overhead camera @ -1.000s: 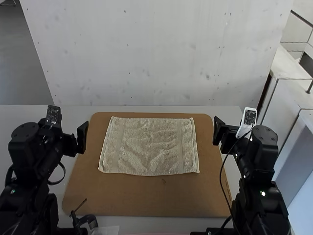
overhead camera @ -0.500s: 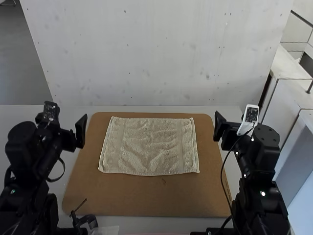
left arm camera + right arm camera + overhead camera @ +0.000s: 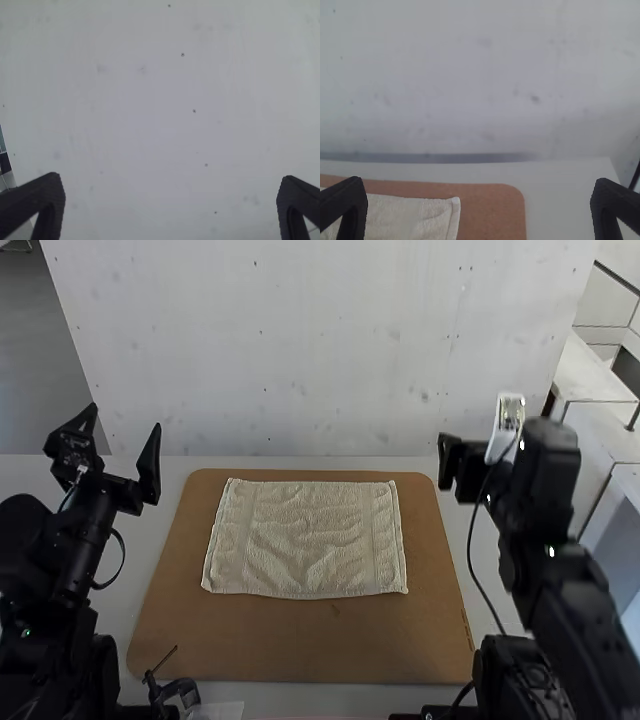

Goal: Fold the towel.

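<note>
A beige towel lies spread out, slightly rippled, on the brown board. To its left, my left gripper is raised with its fingers wide apart. Above the table's right part, beside the towel, is my right gripper. In the left wrist view, the left gripper has nothing between its fingers and faces the pale wall. The right wrist view has the right gripper spread wide, with a corner of the towel lying beyond it on the board.
The brown board covers the middle of the white table. A pale wall rises behind the table. Near the front left is a small black clamp-like item, and a cable hangs along the right arm.
My left gripper has risen and moved slightly left, tilting its fingers upward. The right arm has lifted and shifted, its gripper staying right of the towel. The towel has kept still.
</note>
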